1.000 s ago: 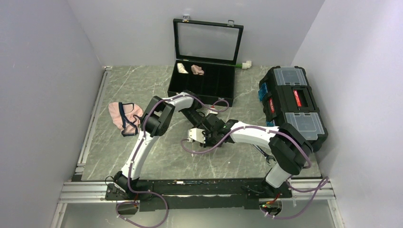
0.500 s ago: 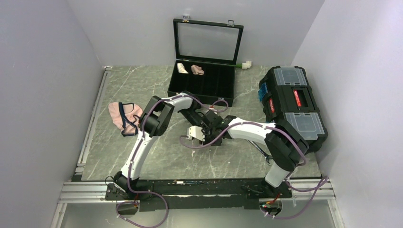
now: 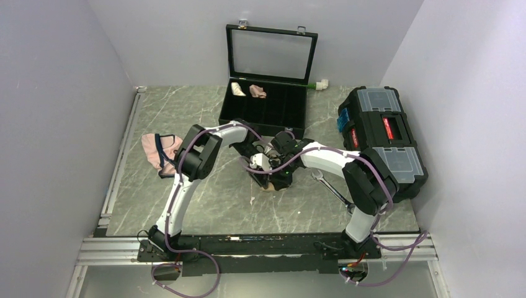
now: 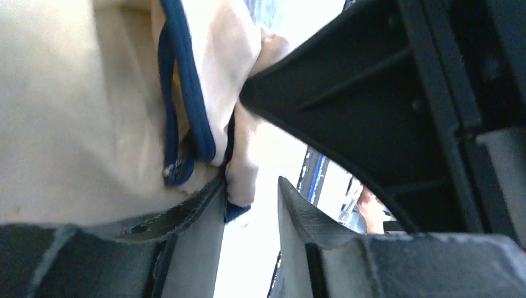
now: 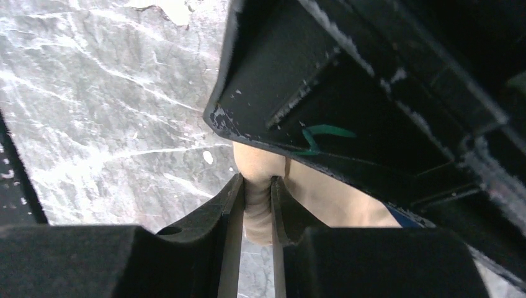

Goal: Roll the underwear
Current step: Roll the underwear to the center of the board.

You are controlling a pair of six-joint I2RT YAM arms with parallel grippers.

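The tan-beige underwear (image 3: 268,185) with navy edging lies bunched on the table's middle, mostly hidden under both grippers. In the right wrist view my right gripper (image 5: 257,180) is shut on a fold of this tan fabric (image 5: 322,198). In the left wrist view the fabric (image 4: 74,93) fills the upper left, its navy edge resting against my left finger's tip. My left gripper (image 4: 251,186) has a narrow gap between its jaws with nothing in it. From above, the left gripper (image 3: 256,166) and right gripper (image 3: 273,174) are pressed close together.
Pink underwear (image 3: 161,153) lies at the left. An open black case (image 3: 263,118) at the back holds a cream roll (image 3: 237,89) and a pink roll (image 3: 257,91). A black toolbox (image 3: 381,139) stands at the right. A metal tool (image 3: 329,189) lies by the right arm.
Both grippers have stayed nearly in place. A bit of the tan fabric now shows just in front of them.
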